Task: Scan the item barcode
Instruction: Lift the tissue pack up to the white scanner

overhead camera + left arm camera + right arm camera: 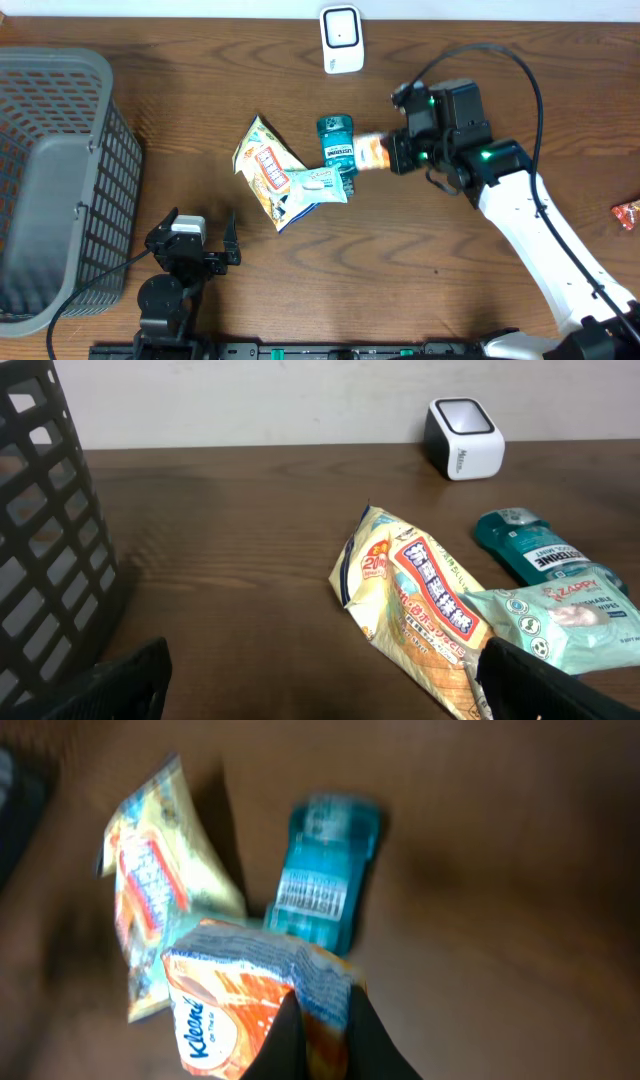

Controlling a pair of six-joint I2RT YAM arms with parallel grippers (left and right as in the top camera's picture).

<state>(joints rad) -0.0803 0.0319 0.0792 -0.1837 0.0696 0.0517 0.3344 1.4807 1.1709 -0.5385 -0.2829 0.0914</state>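
- Dark brown wooden table [200, 90], grain running left to right.
- Grey plastic mesh basket [115, 150] stands at the left edge.
- Small white scanner [342, 38] stands at the far edge, near centre.
- Yellow snack packet [262, 165] lies flat mid-table.
- Teal mouthwash bottle [337, 140] lies on its side just right of the packet.
- Pale green wipes pack [318, 185] overlaps the packet's lower corner and touches the bottle; it probably rests partly on the wood.
- Red-orange wrapper [628, 214] at the right edge, cut off by the frame.
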